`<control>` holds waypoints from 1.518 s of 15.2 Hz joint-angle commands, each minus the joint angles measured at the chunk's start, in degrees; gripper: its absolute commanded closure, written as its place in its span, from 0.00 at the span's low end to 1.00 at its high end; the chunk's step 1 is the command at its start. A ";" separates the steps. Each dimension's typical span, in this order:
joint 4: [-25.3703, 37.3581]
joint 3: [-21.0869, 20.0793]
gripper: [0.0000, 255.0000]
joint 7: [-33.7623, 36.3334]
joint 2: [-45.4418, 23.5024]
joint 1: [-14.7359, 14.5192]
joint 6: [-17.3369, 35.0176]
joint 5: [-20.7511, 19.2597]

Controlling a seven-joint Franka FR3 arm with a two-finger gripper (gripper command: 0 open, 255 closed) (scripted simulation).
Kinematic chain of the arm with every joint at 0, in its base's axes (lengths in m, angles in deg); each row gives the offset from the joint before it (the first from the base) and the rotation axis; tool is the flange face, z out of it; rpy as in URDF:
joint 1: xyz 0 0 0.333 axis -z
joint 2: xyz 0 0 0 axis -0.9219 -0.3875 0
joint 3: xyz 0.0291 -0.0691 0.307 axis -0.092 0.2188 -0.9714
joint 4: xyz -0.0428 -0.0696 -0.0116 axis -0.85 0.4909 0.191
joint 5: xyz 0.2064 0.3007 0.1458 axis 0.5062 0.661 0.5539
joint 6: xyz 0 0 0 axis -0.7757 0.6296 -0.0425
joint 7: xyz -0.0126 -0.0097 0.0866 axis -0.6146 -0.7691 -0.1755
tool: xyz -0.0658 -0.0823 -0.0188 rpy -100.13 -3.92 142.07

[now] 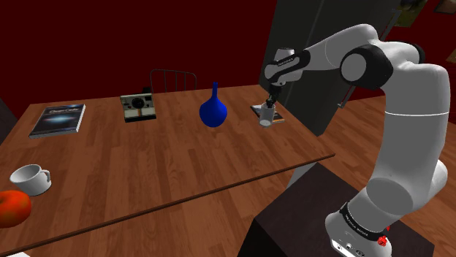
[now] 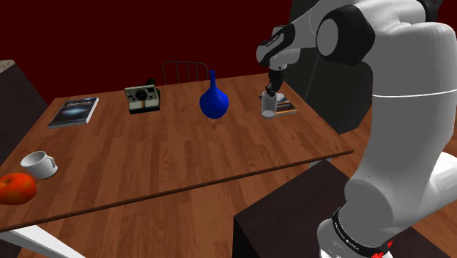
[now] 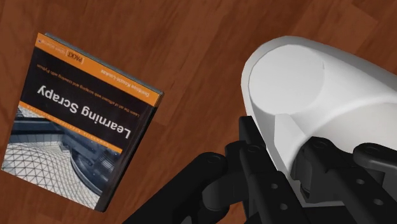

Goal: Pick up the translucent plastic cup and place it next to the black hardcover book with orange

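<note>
A whitish cup (image 1: 267,116) (image 2: 269,107) (image 3: 305,95) hangs from my black gripper (image 1: 270,103) (image 2: 272,92) (image 3: 283,159), which is shut on its rim, one finger inside and one outside. The cup sits low over the wooden table (image 1: 168,157) at its far end in the shoulder view's right. I cannot tell whether it touches the wood. Right beside it lies a black book with an orange strip (image 3: 83,121) (image 2: 285,108) (image 1: 257,109), titled "Learning Scrapy", flat on the table and partly hidden by the cup in the shoulder view.
A blue vase (image 1: 213,109) stands just to the shoulder view's left of the cup. Farther that way are an instant camera (image 1: 137,106), a dark book (image 1: 58,119), a white mug (image 1: 31,179) and a red-orange fruit (image 1: 13,208). A chair back (image 1: 174,79) rises behind the table.
</note>
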 commanded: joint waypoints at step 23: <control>-0.99 -0.97 1.00 -0.63 -7.87 0.75 8.87 1.37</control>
